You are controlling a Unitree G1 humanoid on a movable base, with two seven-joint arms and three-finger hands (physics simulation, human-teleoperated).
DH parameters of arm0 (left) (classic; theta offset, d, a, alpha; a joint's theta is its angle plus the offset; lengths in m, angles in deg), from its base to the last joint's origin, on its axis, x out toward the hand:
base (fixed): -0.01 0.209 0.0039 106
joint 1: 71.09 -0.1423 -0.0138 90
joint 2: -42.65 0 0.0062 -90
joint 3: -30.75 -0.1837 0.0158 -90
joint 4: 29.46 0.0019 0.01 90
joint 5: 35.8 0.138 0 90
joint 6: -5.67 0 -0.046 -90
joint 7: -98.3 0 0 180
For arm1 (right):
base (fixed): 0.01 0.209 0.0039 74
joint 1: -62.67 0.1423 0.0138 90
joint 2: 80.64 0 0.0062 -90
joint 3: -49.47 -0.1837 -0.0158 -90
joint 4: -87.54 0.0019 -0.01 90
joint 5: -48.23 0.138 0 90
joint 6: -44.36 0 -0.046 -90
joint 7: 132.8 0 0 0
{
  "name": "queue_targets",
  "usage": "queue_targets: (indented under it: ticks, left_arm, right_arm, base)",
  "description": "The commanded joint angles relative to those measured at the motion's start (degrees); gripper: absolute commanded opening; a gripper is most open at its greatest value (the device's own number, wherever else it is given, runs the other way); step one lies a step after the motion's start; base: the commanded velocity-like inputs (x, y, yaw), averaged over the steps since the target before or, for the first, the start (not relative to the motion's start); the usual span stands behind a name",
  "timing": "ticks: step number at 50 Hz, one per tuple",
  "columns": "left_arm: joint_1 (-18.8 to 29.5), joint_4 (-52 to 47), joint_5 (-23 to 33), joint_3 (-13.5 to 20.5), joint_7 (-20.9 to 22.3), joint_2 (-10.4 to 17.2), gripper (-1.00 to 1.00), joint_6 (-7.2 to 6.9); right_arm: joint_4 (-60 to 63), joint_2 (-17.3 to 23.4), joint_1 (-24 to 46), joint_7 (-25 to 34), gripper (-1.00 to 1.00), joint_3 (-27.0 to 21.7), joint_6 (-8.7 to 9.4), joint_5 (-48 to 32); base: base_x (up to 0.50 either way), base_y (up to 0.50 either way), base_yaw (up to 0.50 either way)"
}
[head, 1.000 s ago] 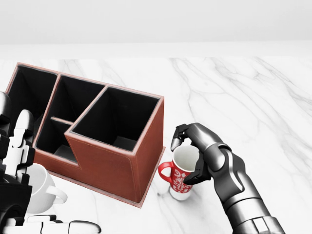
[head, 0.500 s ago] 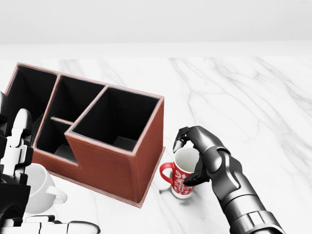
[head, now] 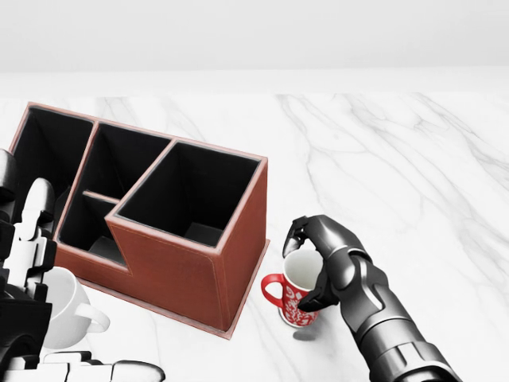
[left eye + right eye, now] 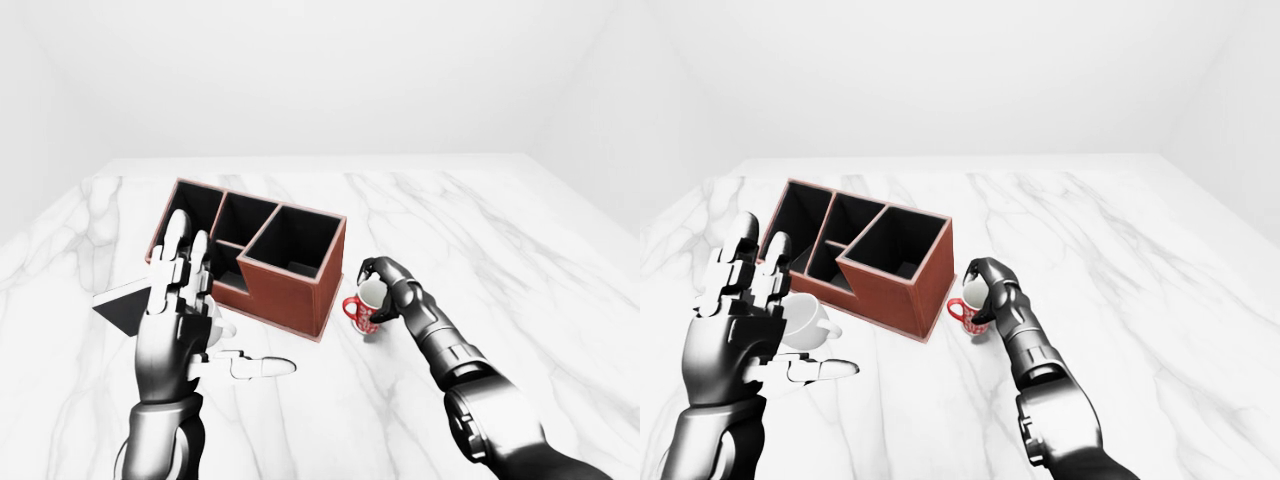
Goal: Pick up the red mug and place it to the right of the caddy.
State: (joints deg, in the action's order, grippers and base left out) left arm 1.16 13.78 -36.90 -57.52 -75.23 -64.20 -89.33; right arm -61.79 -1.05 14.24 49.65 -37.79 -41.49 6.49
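1. Our right hand (image 3: 318, 267) grips the red mug (image 3: 297, 296), fingers curled over its rim and down its far side.
2. In the head view the mug sits just right of the caddy (image 3: 159, 211), near its lower right corner, handle pointing left toward the caddy wall. We cannot tell whether its base touches the table (image 3: 413, 159) or hangs just above it.
3. The caddy is a brown box with dark compartments, standing on the marble table left of the mug.
4. Our left hand (image 4: 180, 310) is raised with its fingers spread wide, holding nothing.
5. A white mug (image 4: 805, 322) stands beside the caddy's lower left side, partly hidden by the left hand.
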Motion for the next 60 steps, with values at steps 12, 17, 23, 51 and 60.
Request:
queue_targets:
  ticks: [12,17,23,51,60]
  left_arm:
    - [-0.3,-0.1,0.1,-0.3,0.0,0.1,1.0,0.0]
    - [-0.3,-0.4,-0.1,-0.1,0.1,0.1,1.0,0.0]
    - [-0.4,-0.9,-0.2,0.1,0.1,0.0,1.0,0.0]
    - [-0.1,-0.7,-0.5,0.5,0.5,-0.1,1.0,0.0]
    - [0.1,-0.3,-0.5,0.5,0.3,0.0,1.0,0.0]
  right_arm:
    - [-5.1,0.1,1.9,-4.5,-1.0,0.2,-2.07,0.4]
    - [-6.5,0.0,2.7,-6.6,-1.0,0.3,-2.77,0.3]
    - [-6.7,-0.3,2.9,-7.0,-1.0,0.3,-2.65,0.4]
    - [1.4,0.2,-0.8,-1.6,1.0,0.9,0.85,-2.2]
    - [16.1,0.8,-8.2,4.9,1.0,1.4,0.85,-4.6]
  base:
    - [0.0,0.0,0.0]
    - [0.0,0.0,0.0]
    - [0.0,0.0,0.0]
    - [0.0,0.0,0.0]
    - [0.0,0.0,0.0]
